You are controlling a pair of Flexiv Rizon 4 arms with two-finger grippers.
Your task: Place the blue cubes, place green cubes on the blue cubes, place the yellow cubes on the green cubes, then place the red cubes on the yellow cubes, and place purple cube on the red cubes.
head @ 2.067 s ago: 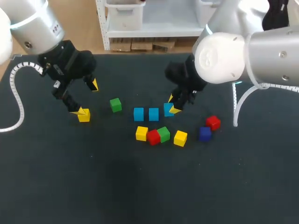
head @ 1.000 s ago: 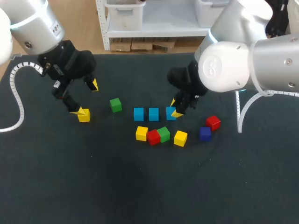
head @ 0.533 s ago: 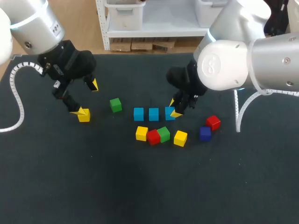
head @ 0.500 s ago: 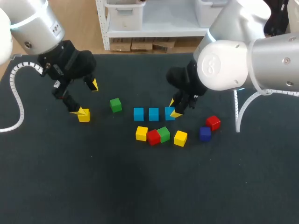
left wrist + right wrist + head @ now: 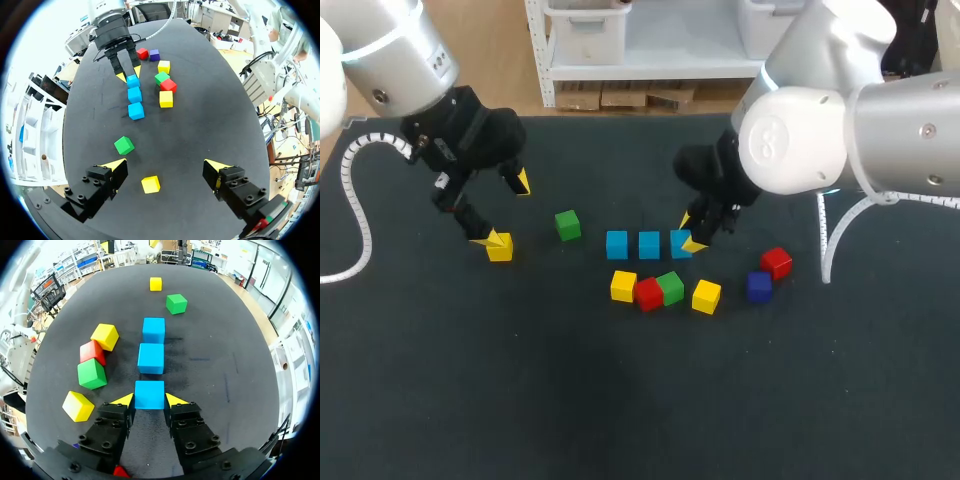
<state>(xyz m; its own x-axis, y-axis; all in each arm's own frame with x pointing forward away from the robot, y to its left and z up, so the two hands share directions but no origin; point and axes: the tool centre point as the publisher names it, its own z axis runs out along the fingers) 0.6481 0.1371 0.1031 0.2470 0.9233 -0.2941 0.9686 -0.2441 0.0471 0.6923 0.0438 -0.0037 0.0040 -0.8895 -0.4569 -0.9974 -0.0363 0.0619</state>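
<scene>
Three blue cubes [image 5: 649, 244] lie in a row. The right gripper [image 5: 149, 400] pinches the end blue cube [image 5: 149, 394], at the row's three o'clock, down on the table [image 5: 620, 400]. The base layer looks nearly set, so next comes letting go and fetching the green cube [image 5: 567, 224] at nine o'clock. The left gripper [image 5: 165, 166] hangs wide open over a yellow cube [image 5: 150, 184].

Table [image 5: 620, 400] w/ blue cubes [image 5: 649, 244] in row, green cubes [image 5: 568, 224], yellow cubes [image 5: 706, 296], red cubes [image 5: 776, 263], purple cube [image 5: 759, 286].

Three blue cubes [image 5: 649, 244] in a row
</scene>
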